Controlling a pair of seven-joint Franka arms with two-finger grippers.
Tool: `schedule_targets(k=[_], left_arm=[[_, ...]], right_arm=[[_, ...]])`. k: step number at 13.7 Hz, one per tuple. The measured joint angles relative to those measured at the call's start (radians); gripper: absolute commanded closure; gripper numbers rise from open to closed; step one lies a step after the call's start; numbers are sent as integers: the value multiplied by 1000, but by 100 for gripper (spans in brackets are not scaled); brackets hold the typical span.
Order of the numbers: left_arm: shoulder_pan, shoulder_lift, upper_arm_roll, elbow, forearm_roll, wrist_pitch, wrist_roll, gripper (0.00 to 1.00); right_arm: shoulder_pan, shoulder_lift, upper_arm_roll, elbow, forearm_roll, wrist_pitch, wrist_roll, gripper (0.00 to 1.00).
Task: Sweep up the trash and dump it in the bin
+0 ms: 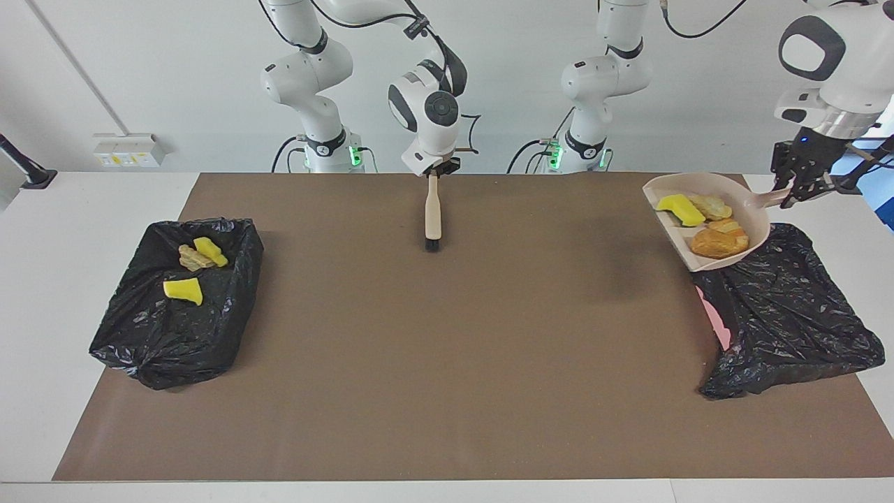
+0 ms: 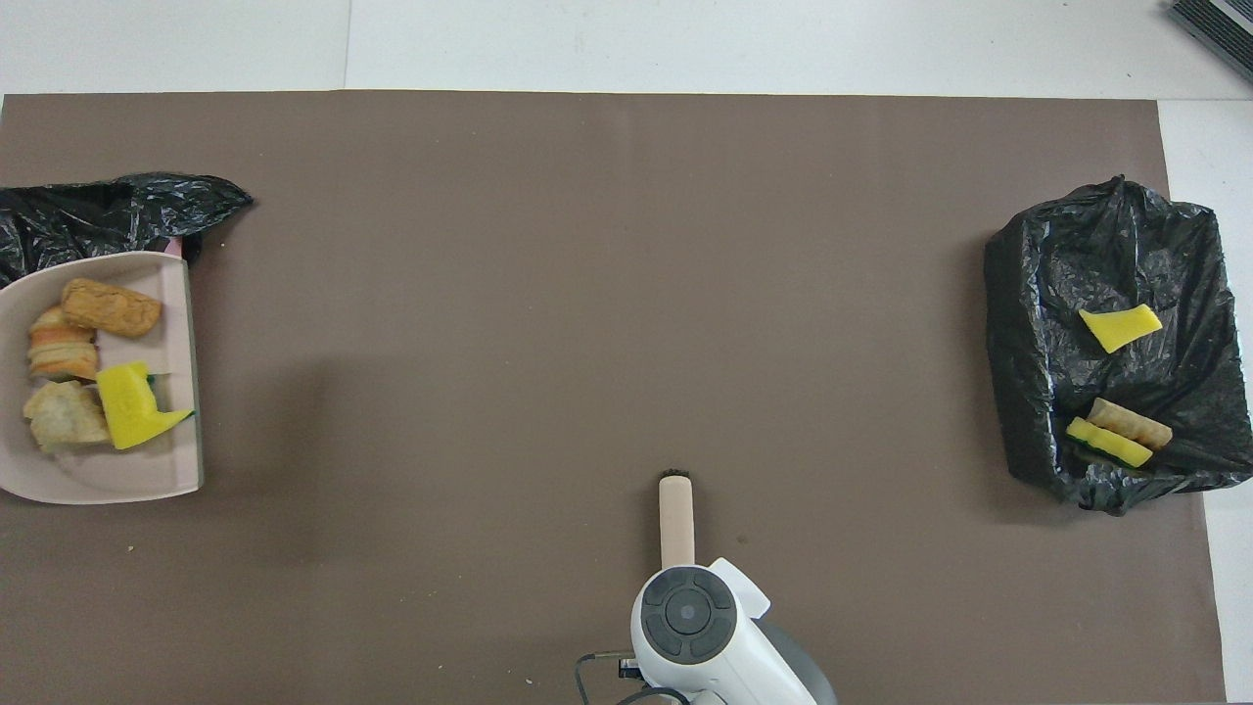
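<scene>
My left gripper is shut on the handle of the beige dustpan, held up in the air over the robots' side edge of the black bag-lined bin at the left arm's end. In the pan lies trash: a yellow sponge piece, a tan chunk, a striped piece and an orange-brown lump. In the overhead view only the pan shows, not the left gripper. My right gripper is shut on the beige brush, which rests on the mat.
A second black bag-lined bin stands at the right arm's end, with two yellow pieces and a tan piece in it. A brown mat covers the table between the two bins.
</scene>
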Motion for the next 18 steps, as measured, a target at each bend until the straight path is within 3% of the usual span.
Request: schedule_targets(k=[4,6,8,11,13,18], left_arm=[[62,87,80,38,-14,119,85,100],[134,188,85,123,-13,157,118,100],[164,286,86,231,19,186,154,100],[129,359,67,310,250,247,127,100],[76,366,63,315,372,249,52,100],[-13,369,62,316,629,227,-54,100]], right_arm=[[-104,-5,-3,126,-5,10,-54,0],[-183,-8,-11,194,-37,10,-65,0],[-283,-12,-16,258,-145,11,-87,0],[-416,-14,-49,419,-216,13,-248,0],[-438,-15,-123,504,-218,-9,-400,0],[-439,-31,-299,776,-264,-354,-635,0]])
